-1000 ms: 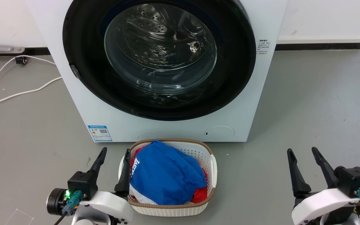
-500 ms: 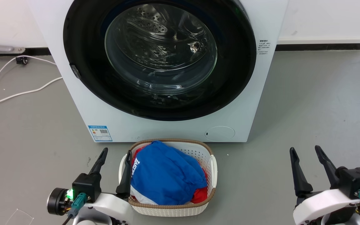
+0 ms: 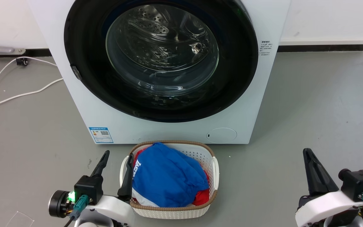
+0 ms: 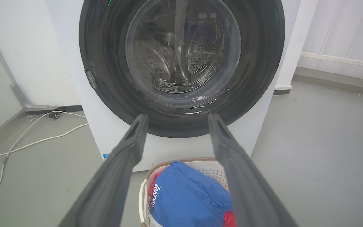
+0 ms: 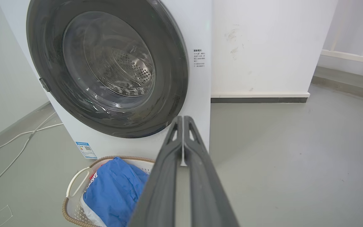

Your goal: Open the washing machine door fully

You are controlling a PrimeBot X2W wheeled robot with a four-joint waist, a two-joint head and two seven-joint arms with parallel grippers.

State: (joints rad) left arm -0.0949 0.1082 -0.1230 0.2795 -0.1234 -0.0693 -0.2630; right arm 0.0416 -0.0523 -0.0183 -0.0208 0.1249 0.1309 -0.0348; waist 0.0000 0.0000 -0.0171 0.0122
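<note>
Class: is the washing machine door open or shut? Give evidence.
Shut. The washing machine door lies flat against the washing machine, with no gap showing around its rim.

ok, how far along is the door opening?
Done: nothing; the washing machine door sits shut, flush with the washing machine front. In hand: no contact; the left gripper is open beside the laundry basket, the right gripper shut, both low and short of the door. Left: reach the door, unlatch it, swing it fully open.
</note>
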